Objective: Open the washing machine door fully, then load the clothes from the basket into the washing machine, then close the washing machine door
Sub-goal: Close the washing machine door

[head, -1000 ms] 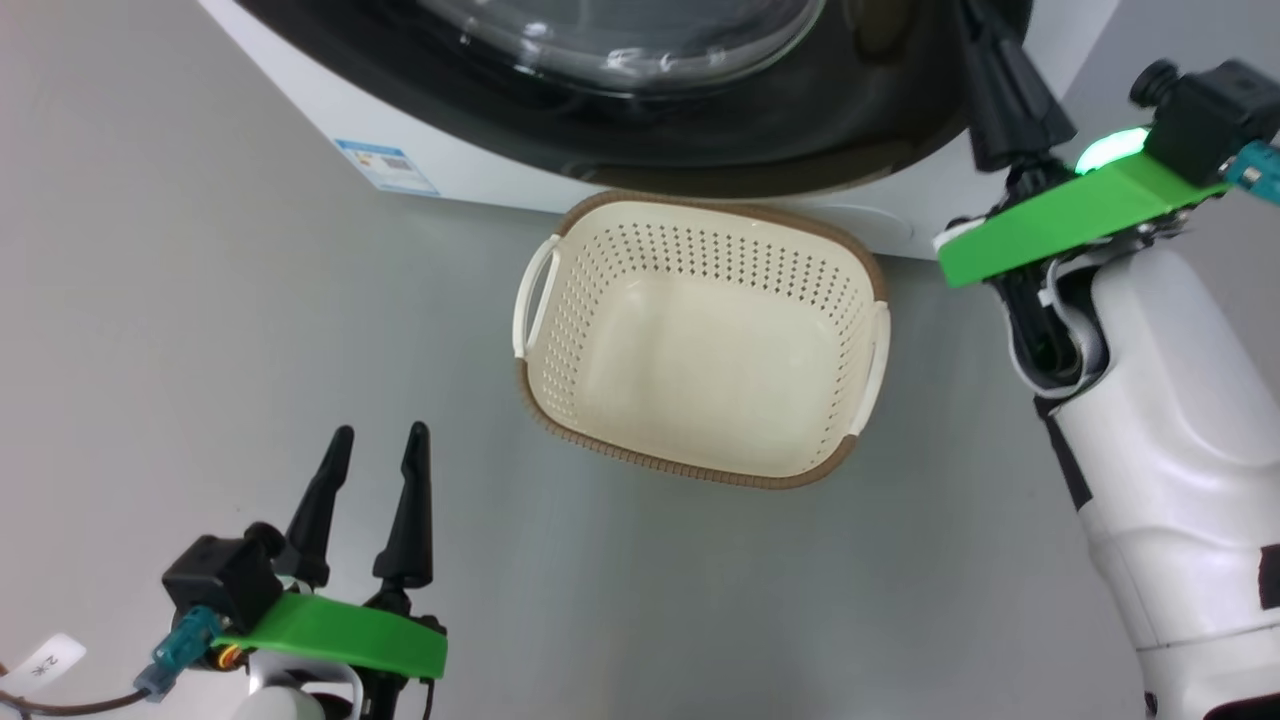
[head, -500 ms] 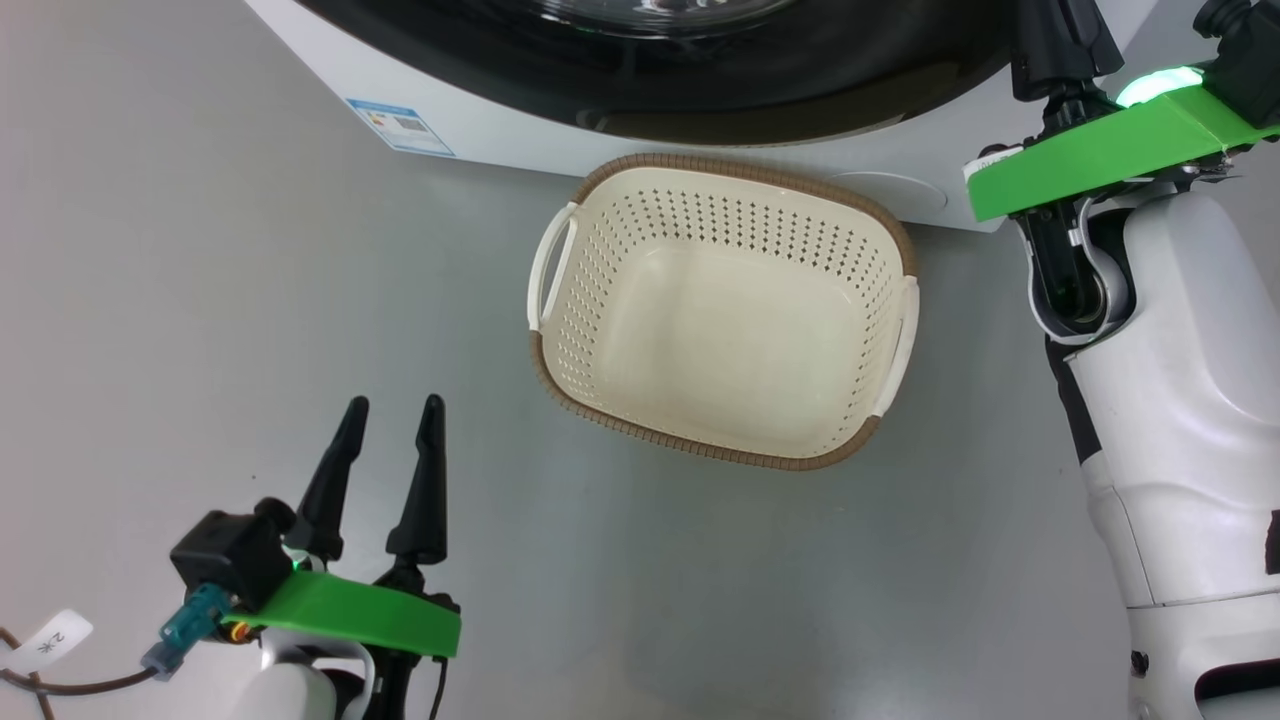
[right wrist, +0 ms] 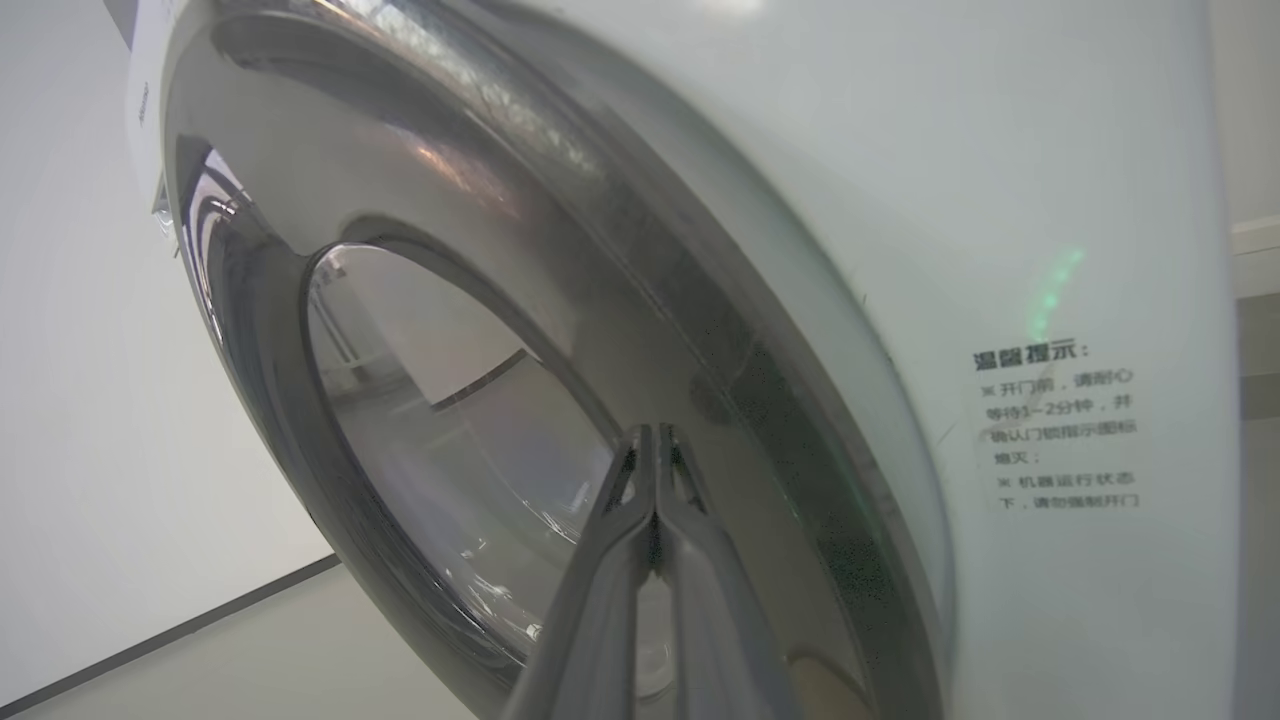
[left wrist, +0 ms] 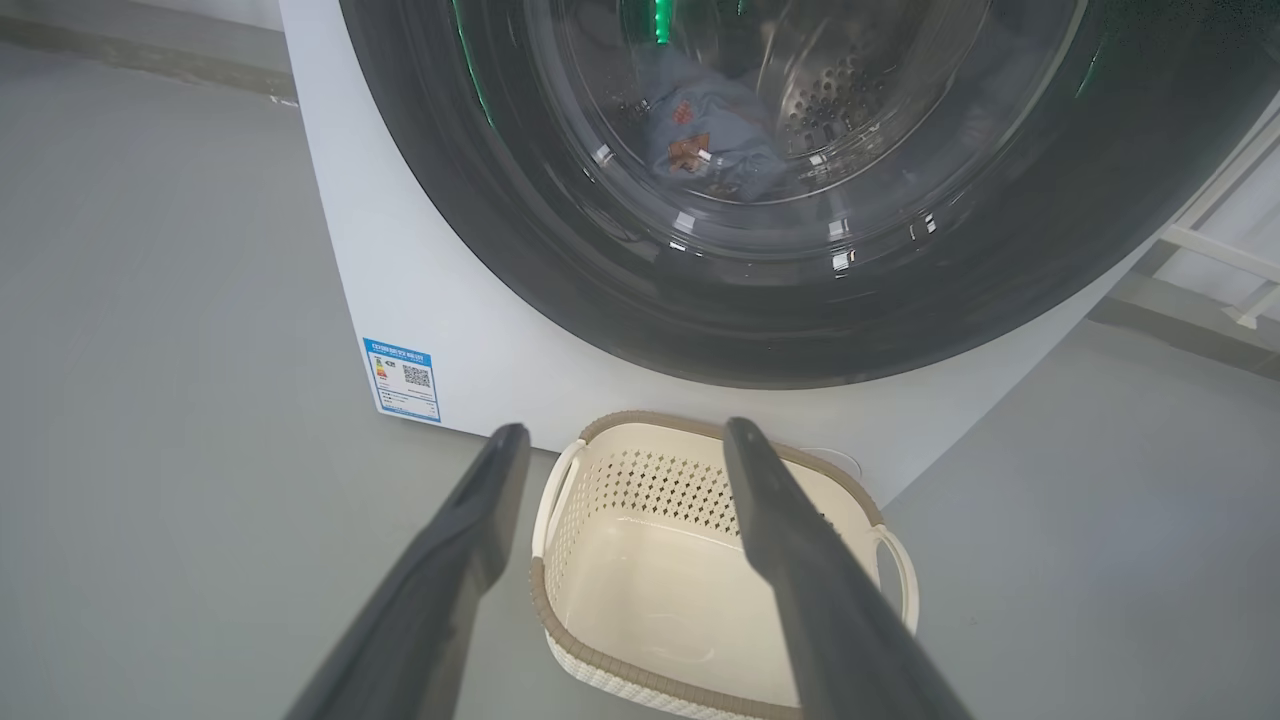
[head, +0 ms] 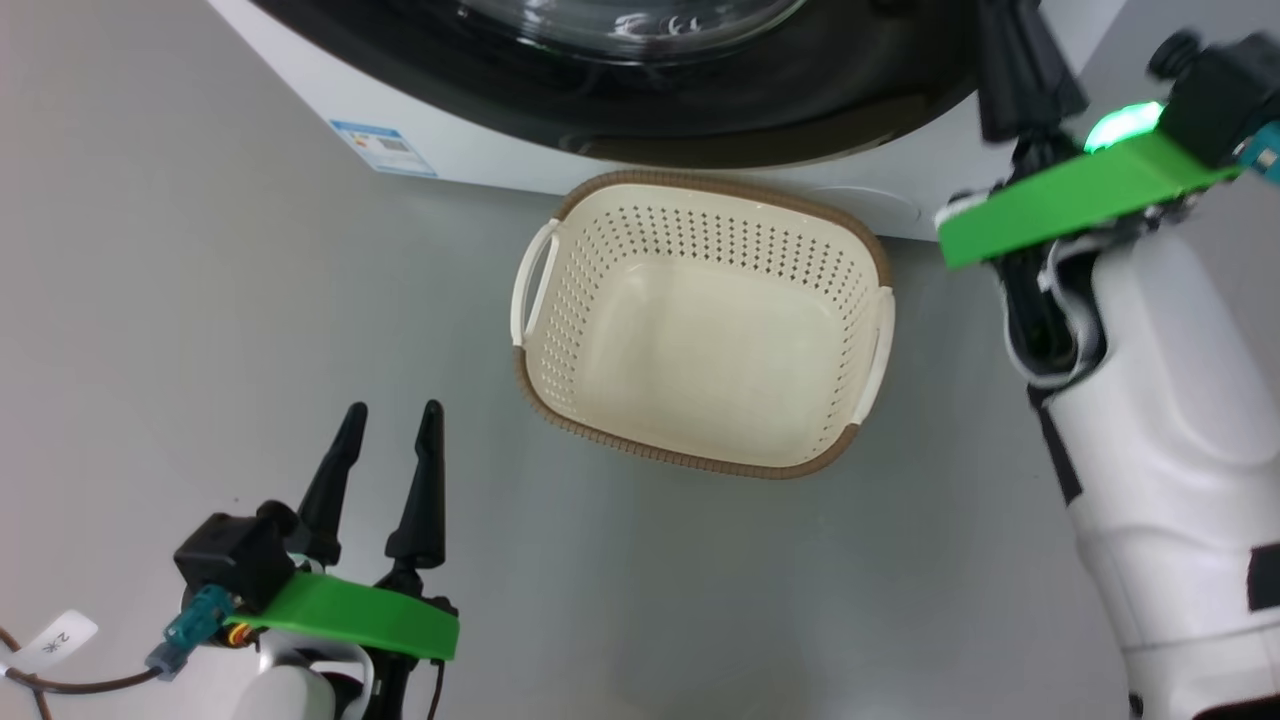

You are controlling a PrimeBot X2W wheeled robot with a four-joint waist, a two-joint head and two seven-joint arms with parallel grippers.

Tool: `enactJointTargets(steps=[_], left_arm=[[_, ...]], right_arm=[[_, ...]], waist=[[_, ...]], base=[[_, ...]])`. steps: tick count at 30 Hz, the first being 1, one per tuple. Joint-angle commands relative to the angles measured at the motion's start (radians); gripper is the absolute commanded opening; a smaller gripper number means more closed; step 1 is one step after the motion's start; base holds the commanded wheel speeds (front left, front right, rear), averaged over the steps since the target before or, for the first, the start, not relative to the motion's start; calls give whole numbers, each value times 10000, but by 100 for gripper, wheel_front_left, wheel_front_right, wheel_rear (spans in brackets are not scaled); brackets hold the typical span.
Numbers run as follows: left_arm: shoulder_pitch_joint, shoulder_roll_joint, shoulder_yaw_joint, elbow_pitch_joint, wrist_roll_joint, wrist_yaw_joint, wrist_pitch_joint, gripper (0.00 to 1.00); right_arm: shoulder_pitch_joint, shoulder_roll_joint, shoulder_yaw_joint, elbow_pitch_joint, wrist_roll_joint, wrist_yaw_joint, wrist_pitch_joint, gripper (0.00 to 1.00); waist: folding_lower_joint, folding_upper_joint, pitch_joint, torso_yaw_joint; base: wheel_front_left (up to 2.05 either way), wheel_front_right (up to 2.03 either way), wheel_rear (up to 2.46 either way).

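Note:
The washing machine (head: 480,150) fills the top of the head view. Its door (left wrist: 560,250), with its black rim, lies flush against the white front. Through the glass, light-blue clothes (left wrist: 710,140) with orange-brown prints lie in the steel drum. The cream basket (head: 700,195) sits on the floor just in front of the machine, with nothing in it. My left gripper (head: 393,410) hovers open and empty, low and left of the basket (left wrist: 560,640). My right gripper (right wrist: 652,432) is shut on nothing, its tips at the door's black rim (right wrist: 760,400); its dark fingers (head: 1020,70) rise at the door's right side.
A blue label sticker (head: 383,148) marks the machine's lower left corner. A printed notice (right wrist: 1060,425) is on the white front beside the door. Grey floor (head: 200,300) spreads left of and in front of the basket. My pale right forearm (head: 1170,450) stands to its right.
The head view tipped and swung back, so the whole picture shifted. Both grippers, the basket and the door stand as before.

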Motion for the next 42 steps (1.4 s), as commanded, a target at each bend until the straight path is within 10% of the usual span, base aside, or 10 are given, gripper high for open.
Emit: enactJointTargets(steps=[1, 3, 5, 42], left_arm=[[-113, 183, 409, -108, 181, -15, -63, 100], [-92, 183, 486, -10, 245, -15, -63, 100], [-80, 183, 576, 81, 308, -15, -63, 100], [1269, 933, 2087, 856, 1051, -15, -63, 100]], right_arm=[[432, 214, 259, -313, 43, 6, -46, 20], [803, 143, 417, -394, 32, 6, -46, 47], [1213, 91, 605, -518, 69, 6, -46, 100], [7100, -563, -103, -1477, 103, 6, -46, 100]], waist=[[0, -1, -151, -149], [0, -1, -285, -268], [0, -1, -435, -412], [0, -1, -2964, -3295]], base=[[0, 0, 0], [0, 0, 0], [0, 0, 0], [0, 0, 0]])
